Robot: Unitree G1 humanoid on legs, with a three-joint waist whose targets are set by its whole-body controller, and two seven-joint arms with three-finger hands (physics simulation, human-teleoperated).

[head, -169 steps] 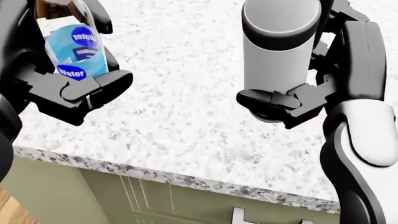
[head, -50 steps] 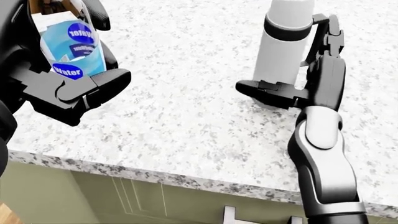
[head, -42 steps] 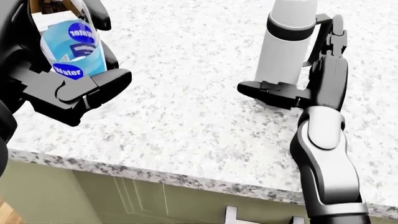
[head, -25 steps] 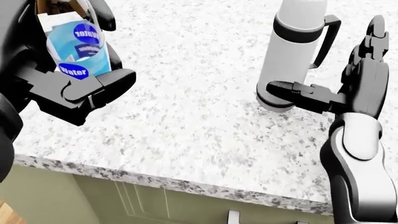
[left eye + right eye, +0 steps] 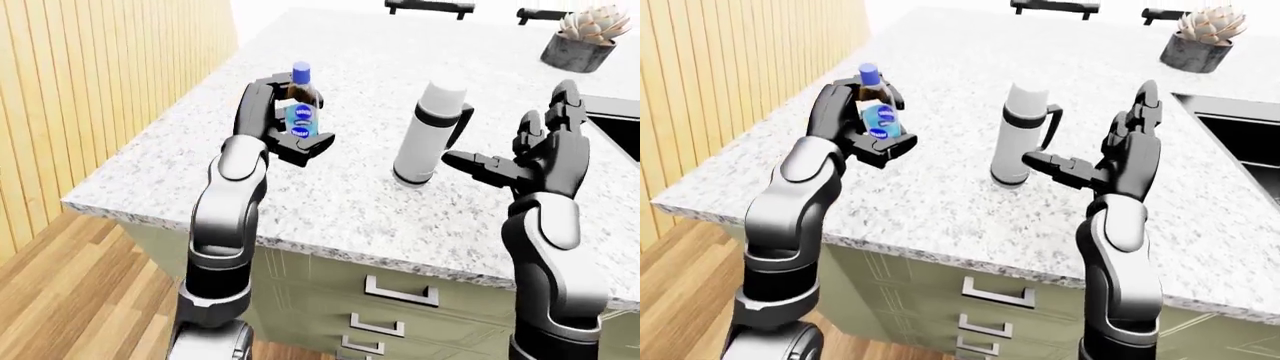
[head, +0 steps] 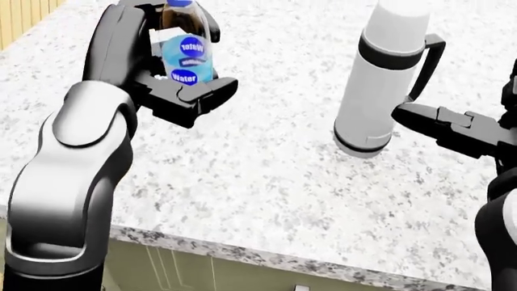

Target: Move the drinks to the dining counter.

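I see my two arms as smooth, glossy silver-grey shells, rounded like capsules, joined by black bands at the elbows and wrists. My left hand (image 5: 275, 127) and right hand (image 5: 1118, 166) are matte black, blocky and angular, each with several thick segmented fingers and a thumb. No cables, screws or markings show on either arm.

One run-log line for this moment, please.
left hand: shut on water bottle | right hand: open beside thermos | thermos: upright on counter
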